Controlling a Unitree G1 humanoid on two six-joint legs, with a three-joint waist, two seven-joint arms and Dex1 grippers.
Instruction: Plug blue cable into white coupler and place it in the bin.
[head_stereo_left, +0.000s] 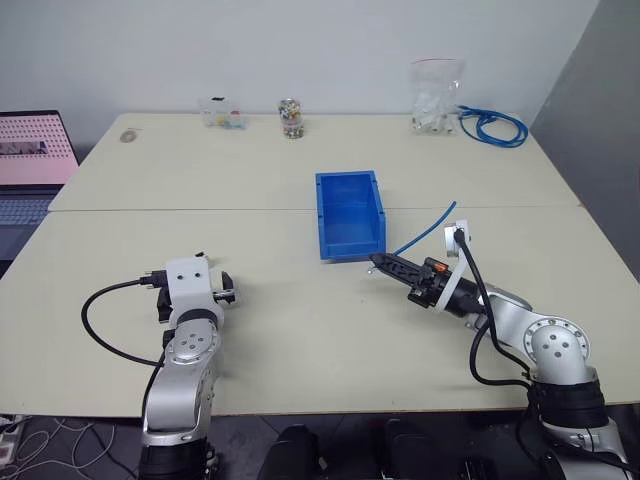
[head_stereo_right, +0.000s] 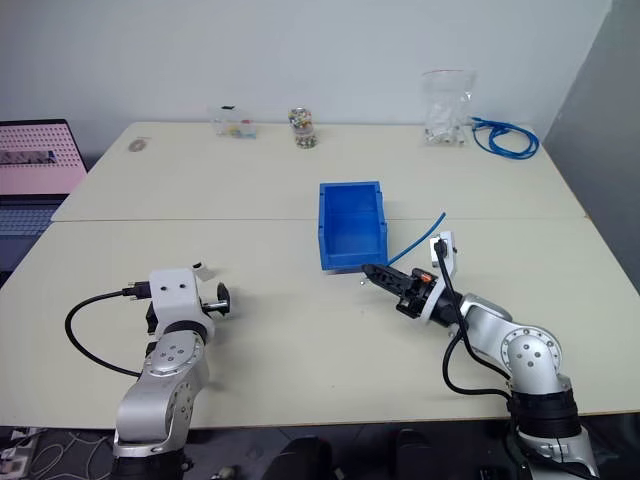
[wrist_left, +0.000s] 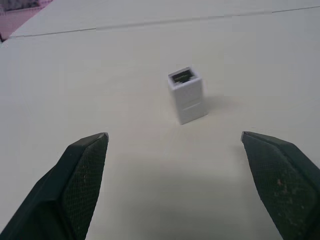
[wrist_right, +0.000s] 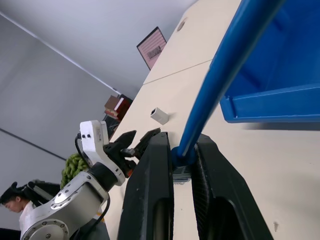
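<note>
Blue cable (wrist_right: 220, 80) — in right claw (wrist_right: 182, 150)

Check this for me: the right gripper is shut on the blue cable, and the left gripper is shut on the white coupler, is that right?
Not quite. The right gripper is shut on the blue cable, but the left gripper is open: the left wrist view shows its fingers spread wide, with the white coupler lying free on the table beyond them, untouched.
</note>
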